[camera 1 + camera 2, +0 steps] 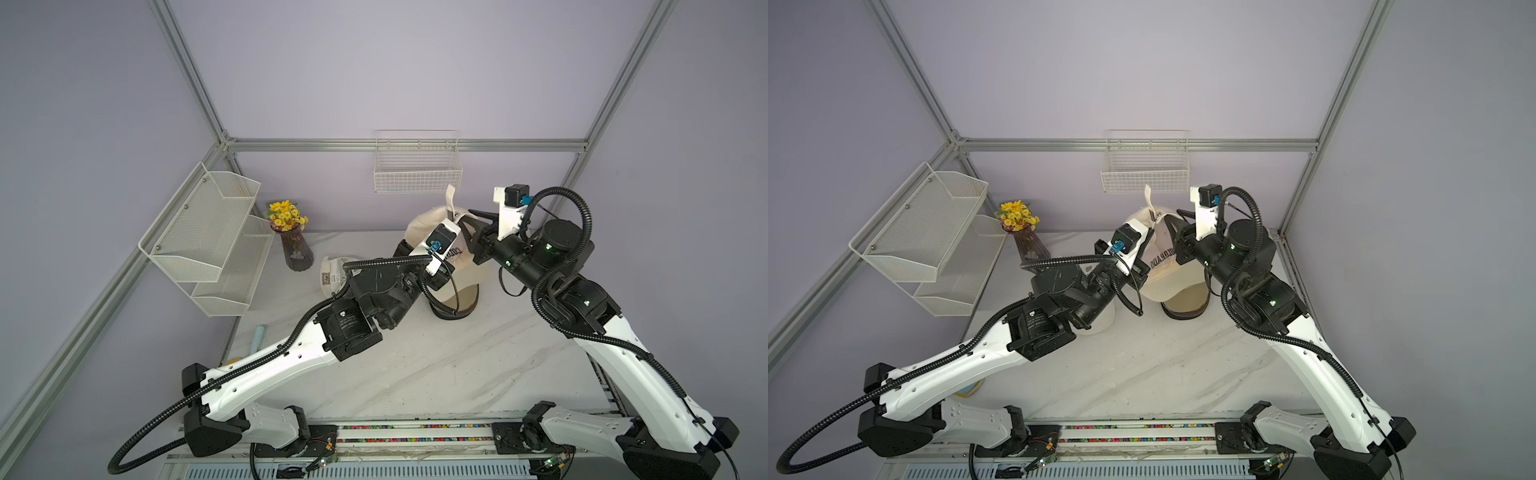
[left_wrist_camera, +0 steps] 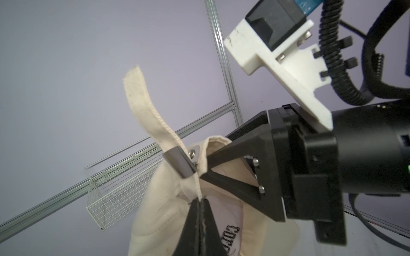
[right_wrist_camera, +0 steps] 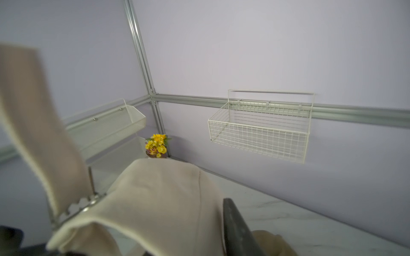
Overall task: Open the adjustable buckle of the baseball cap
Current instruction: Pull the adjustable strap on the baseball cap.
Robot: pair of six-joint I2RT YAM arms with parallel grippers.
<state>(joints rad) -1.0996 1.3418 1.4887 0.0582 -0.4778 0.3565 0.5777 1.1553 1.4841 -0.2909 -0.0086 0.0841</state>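
A cream baseball cap [image 1: 473,274] [image 1: 1167,278] hangs lifted at the back of the table, brim down. My left gripper [image 2: 200,199] is shut on the fabric at the cap's back edge, just under the metal buckle [image 2: 179,165]. The loose strap [image 2: 142,99] sticks up out of the buckle. My right gripper [image 1: 464,216] [image 1: 1172,215] is open, with its tips at the buckle. In the right wrist view the toothed buckle [image 3: 84,206] shows beside the strap [image 3: 33,110]. Cap fabric lies between the dark fingers [image 3: 235,221].
A white wire basket [image 1: 417,166] hangs on the back wall right behind the cap. A two-tier mesh shelf [image 1: 208,232] is fixed to the left wall. A vase of yellow flowers [image 1: 295,245] and a white cap [image 1: 332,272] stand to the cap's left.
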